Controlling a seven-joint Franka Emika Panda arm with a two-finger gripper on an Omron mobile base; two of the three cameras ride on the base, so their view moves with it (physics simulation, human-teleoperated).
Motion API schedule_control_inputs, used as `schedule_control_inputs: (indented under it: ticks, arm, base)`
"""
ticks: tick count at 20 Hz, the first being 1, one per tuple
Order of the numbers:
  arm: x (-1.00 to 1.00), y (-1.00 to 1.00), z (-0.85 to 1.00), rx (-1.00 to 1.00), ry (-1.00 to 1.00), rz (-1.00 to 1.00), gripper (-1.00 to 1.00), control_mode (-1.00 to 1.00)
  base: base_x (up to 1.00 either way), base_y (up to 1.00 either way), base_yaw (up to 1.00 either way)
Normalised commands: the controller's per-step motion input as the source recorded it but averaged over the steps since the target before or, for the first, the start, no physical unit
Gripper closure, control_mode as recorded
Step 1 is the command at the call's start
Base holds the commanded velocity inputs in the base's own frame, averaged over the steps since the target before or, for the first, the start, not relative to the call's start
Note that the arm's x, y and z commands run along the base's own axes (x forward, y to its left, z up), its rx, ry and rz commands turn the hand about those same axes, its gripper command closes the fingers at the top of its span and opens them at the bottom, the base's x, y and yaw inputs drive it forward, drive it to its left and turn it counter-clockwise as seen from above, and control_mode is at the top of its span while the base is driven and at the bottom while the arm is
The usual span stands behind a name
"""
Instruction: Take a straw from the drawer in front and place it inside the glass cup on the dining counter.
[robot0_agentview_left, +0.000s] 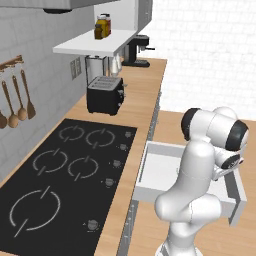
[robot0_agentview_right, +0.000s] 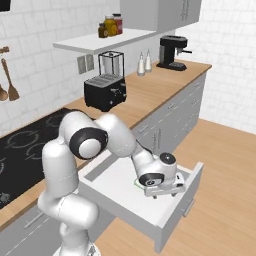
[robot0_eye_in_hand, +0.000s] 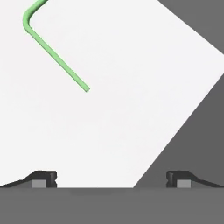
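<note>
Straw (robot0_eye_in_hand: 52, 53): a thin bright green stick with a bend near one end, lying flat on the white floor of the drawer; in the hand view it runs diagonally from the bend at upper left toward the centre, well ahead of the fingertips and untouched. A sliver of green also shows beneath the hand in the right base view (robot0_agentview_right: 138, 184).

Drawer (robot0_agentview_right: 120, 187): pulled fully out from the grey cabinets under the wooden worktop, white inside, flat grey front panel upright at its outer end; seen from the left base camera (robot0_agentview_left: 155, 170) its near wall and floor show beside the arm's body.

Claw (robot0_eye_in_hand: 111, 179): poised over the drawer's floor, pointing down into it; its two dark fingertips (robot0_eye_in_hand: 43, 178) stand far apart with nothing between them, so the claw is released. In the right base view the hand (robot0_agentview_right: 159, 186) hangs low inside the drawer, near the front panel.

Worktop (robot0_agentview_right: 155, 87): light wood, running along the tiled wall behind the drawer, carrying a black cooktop (robot0_agentview_left: 65, 170), a black toaster (robot0_agentview_right: 105, 91), a blender jar (robot0_agentview_right: 111, 64) behind the toaster, two small white shakers (robot0_agentview_right: 144, 63) and a black coffee machine (robot0_agentview_right: 171, 52) at the far end.

Shelf (robot0_agentview_right: 105, 41): white, fixed above the toaster, holding a few jars (robot0_agentview_right: 110, 25).

Wall beside the cooktop: wooden spoons (robot0_agentview_left: 17, 100) hang from a rail.
</note>
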Motion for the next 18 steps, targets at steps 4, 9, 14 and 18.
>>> schedule_control_inputs:
  ticks: [4, 9, 14, 18]
  arm:
    - [-0.10, 0.00, 0.10, -0.05, -0.10, -0.09, -1.00, -1.00]
    - [0.00, 0.44, 0.26, -0.09, -0.12, -0.02, -1.00, -1.00]
    - [0.28, 0.72, 0.21, -0.12, -0.06, 0.00, -1.00, -1.00]
    - [0.54, 0.59, 0.00, -0.05, 0.00, 0.00, -1.00, -1.00]
  base:
    - [0.00, 0.00, 0.00]
    - [0.00, 0.00, 0.00]
    - [0.00, 0.00, 0.00]
    - [0.00, 0.00, 0.00]
